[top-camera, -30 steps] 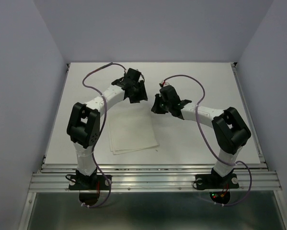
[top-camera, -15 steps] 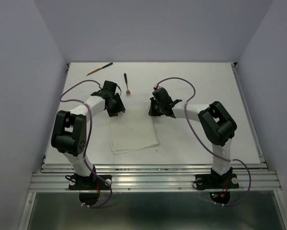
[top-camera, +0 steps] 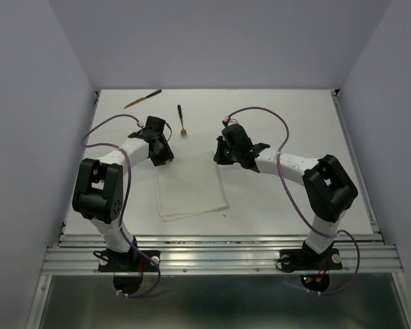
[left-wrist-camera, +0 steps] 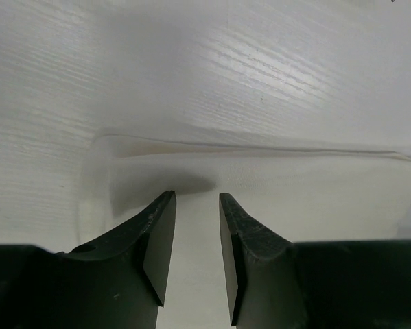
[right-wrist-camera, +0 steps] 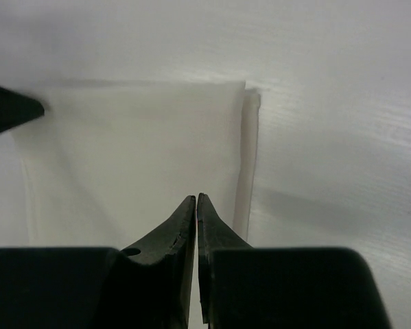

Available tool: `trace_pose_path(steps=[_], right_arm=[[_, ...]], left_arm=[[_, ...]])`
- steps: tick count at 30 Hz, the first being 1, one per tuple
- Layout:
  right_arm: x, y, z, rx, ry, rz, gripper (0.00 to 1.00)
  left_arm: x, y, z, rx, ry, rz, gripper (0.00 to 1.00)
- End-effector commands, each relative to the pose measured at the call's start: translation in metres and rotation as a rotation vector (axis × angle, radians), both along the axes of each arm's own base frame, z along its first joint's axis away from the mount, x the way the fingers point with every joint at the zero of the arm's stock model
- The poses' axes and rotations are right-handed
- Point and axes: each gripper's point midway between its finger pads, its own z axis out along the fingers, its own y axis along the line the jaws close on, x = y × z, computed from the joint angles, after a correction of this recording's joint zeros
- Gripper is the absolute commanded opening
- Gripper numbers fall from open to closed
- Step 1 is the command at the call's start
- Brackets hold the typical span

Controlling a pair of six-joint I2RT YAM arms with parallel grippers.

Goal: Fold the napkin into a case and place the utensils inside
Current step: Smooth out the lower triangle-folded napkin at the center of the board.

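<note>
The white napkin [top-camera: 190, 191] lies folded flat on the table between my arms. My left gripper [top-camera: 161, 155] stands open over the napkin's [left-wrist-camera: 308, 195] far left corner, its fingertips [left-wrist-camera: 162, 205] low on the cloth, nothing between them. My right gripper [top-camera: 221, 157] is shut at the far right corner. In the right wrist view its tips [right-wrist-camera: 195, 199] meet over the napkin [right-wrist-camera: 123, 151], with no cloth seen between them. Two brown utensils lie at the back of the table: a knife [top-camera: 142, 99] and a fork [top-camera: 181, 120]. No case shows.
Purple cables [top-camera: 109, 127] loop over both arms. White walls close the table's left, back and right sides. The metal rail [top-camera: 219, 250] with the arm bases runs along the near edge.
My left gripper swung from the back centre leftward and down to the napkin's far left corner, uncovering the utensils, and its jaws narrowed. My right gripper shifted slightly toward the far right corner.
</note>
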Motion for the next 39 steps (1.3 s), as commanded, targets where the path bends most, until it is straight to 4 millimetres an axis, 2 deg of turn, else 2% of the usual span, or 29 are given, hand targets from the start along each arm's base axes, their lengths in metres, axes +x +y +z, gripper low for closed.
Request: trace_pose_path(steps=[1, 2, 3, 5, 6, 9, 12, 16, 17, 19, 22, 25, 29, 30, 33, 36, 39], right_arm=[[-0.047, 0.001, -0.009, -0.012, 0.046, 0.070, 0.10], [-0.055, -0.002, -0.012, -0.007, 0.062, 0.078, 0.09], [-0.075, -0.001, -0.019, -0.009, 0.081, 0.109, 0.10], [-0.092, -0.003, -0.027, -0.022, 0.105, 0.126, 0.10], [-0.103, -0.007, -0.038, -0.044, 0.135, 0.131, 0.10], [-0.114, -0.019, -0.058, -0.076, 0.177, 0.113, 0.10], [-0.116, -0.025, -0.064, -0.106, 0.186, 0.110, 0.10], [-0.114, -0.031, -0.045, -0.110, 0.138, 0.106, 0.10], [-0.113, -0.031, -0.035, -0.100, 0.115, 0.107, 0.10], [-0.114, -0.035, -0.028, -0.105, 0.103, 0.110, 0.10], [-0.123, -0.037, -0.019, -0.097, 0.096, 0.125, 0.10], [-0.137, -0.034, -0.018, -0.089, 0.115, 0.157, 0.10], [-0.154, -0.031, -0.030, -0.073, 0.156, 0.187, 0.10], [-0.164, -0.027, -0.038, -0.049, 0.188, 0.207, 0.10], [-0.173, -0.032, -0.060, -0.069, 0.230, 0.190, 0.10], [-0.170, -0.041, -0.074, -0.115, 0.230, 0.154, 0.10], [-0.169, -0.042, -0.073, -0.121, 0.224, 0.152, 0.10]], left_arm=[[0.003, 0.008, -0.008, 0.031, -0.009, 0.013, 0.43], [0.003, 0.008, -0.011, 0.032, -0.004, 0.013, 0.43], [0.003, 0.006, -0.014, 0.024, 0.000, 0.010, 0.43], [0.003, 0.004, -0.023, 0.020, 0.020, 0.005, 0.41], [0.003, 0.001, -0.024, 0.007, 0.023, -0.003, 0.41], [0.006, -0.006, -0.017, -0.031, 0.011, -0.018, 0.40], [0.014, -0.007, 0.002, -0.031, -0.028, -0.014, 0.40], [0.014, 0.006, 0.019, 0.013, -0.047, 0.003, 0.41], [0.013, 0.009, 0.021, 0.014, -0.047, 0.012, 0.41], [0.011, 0.015, 0.024, 0.019, -0.051, 0.022, 0.41], [0.002, 0.025, 0.024, 0.019, -0.048, 0.046, 0.41], [-0.003, 0.035, 0.022, 0.026, -0.039, 0.072, 0.41], [-0.009, 0.044, 0.016, 0.045, -0.022, 0.094, 0.41], [-0.009, 0.047, 0.013, 0.046, -0.018, 0.102, 0.41], [-0.012, 0.050, -0.001, 0.046, 0.009, 0.105, 0.41], [-0.008, 0.050, -0.008, 0.042, 0.010, 0.111, 0.41], [-0.007, 0.050, -0.019, 0.045, 0.028, 0.115, 0.41]])
